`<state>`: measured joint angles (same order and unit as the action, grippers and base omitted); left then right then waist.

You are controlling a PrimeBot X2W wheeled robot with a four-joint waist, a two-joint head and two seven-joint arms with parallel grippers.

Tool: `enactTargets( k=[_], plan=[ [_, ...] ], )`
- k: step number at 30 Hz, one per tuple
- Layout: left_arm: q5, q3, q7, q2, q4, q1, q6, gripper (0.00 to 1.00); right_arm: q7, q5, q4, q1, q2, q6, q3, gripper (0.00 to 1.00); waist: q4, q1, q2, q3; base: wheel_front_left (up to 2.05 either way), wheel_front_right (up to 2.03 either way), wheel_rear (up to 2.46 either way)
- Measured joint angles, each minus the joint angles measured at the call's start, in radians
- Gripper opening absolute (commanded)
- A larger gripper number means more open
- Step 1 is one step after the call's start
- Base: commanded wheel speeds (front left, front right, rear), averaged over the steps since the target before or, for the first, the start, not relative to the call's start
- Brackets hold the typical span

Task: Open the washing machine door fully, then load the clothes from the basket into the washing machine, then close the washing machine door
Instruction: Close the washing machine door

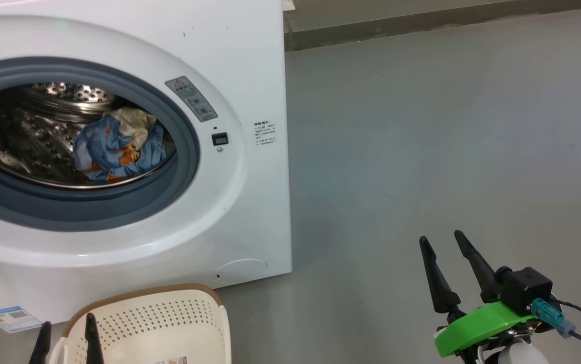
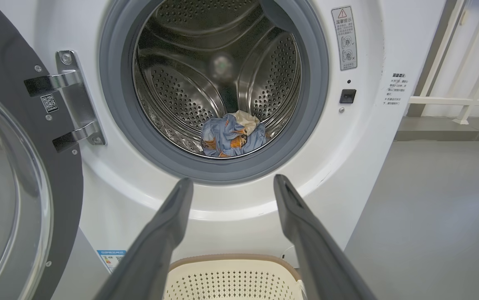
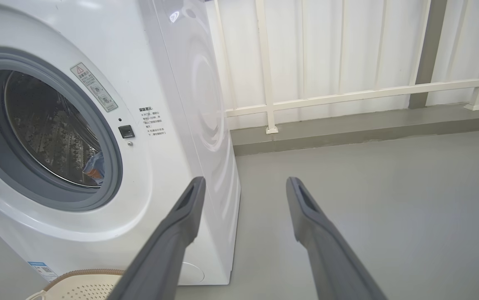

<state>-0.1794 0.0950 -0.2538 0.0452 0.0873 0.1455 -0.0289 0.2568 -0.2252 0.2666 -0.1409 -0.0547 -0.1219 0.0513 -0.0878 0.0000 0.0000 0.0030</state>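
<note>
The washing machine (image 1: pixel 250 65) stands at left with its opening exposed. The washing machine door (image 2: pixel 2 54) is swung wide on its left-side hinge. The clothes (image 1: pixel 118 144) lie low in the drum, behind the grey gasket lip. The basket (image 1: pixel 169 313) sits on the floor (image 1: pixel 447 126) just in front of the machine. The left hand (image 1: pixel 67 326) hovers at the basket's left rim, fingers apart. The right hand (image 1: pixel 441 237), fingers apart, stands over open floor, well right of the machine's right edge.

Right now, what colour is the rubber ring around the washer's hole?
The rubber ring is grey; the left wrist view shows it best.
</note>
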Motion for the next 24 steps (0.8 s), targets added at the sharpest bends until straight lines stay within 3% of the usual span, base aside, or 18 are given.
enactTargets(
  k=[8, 24],
  plan=[
    [0.001, 0.001, 0.0, 0.0, -0.001, 0.0, 0.016, 1.0, 0.0, -0.007, -0.001, 0.0, 0.0, 0.0, -0.001, 1.0, -0.004, 0.0, 0.0, 0.004, -1.1, 1.1, 0.0],
    [0.001, 0.005, 0.0, -0.004, -0.023, -0.003, 0.017, 1.0, 0.0, -0.007, -0.005, 0.0, 0.0, 0.0, -0.006, 1.0, 0.004, 0.0, 0.0, 0.01, -1.71, 1.71, 0.0]
  ],
)
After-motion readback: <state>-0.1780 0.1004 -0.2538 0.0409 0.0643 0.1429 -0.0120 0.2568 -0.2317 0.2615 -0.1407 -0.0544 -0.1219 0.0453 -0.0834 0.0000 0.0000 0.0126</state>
